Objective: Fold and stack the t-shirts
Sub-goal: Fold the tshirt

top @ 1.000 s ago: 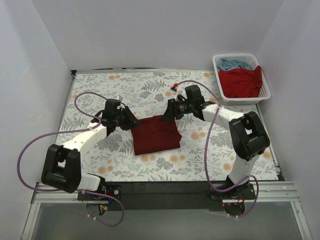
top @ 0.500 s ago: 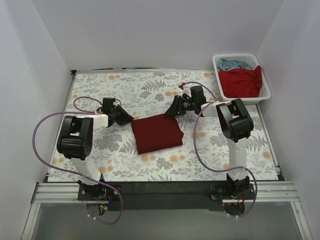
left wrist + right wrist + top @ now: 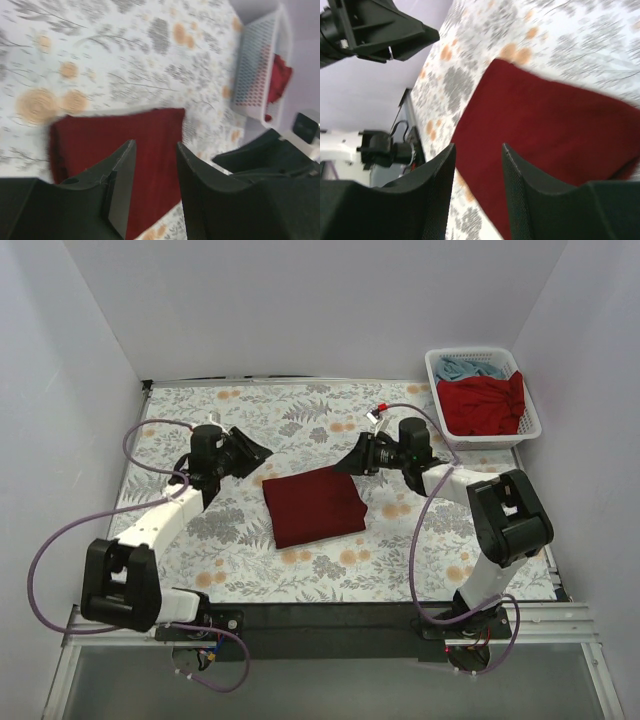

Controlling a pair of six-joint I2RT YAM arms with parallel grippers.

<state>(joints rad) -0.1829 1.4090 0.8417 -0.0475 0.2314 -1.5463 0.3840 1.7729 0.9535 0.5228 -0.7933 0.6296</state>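
Observation:
The dark maroon t-shirt (image 3: 312,505) lies folded into a flat rectangle in the middle of the floral cloth; it also shows in the left wrist view (image 3: 150,145) and the right wrist view (image 3: 555,130). My left gripper (image 3: 257,453) is open and empty, raised just off the shirt's far left corner. My right gripper (image 3: 349,462) is open and empty, just off the shirt's far right corner. The brighter red t-shirt (image 3: 485,403) and the light blue t-shirt (image 3: 468,368) lie bunched in the white basket (image 3: 437,386).
The white lattice basket stands at the back right corner, also in the left wrist view (image 3: 255,70). Grey walls close the table on three sides. Purple cables loop from both arms.
Both grippers have drawn back from the folded maroon shirt's far corners, the left one to the left and up, the right one to the right. The shirt stays flat.

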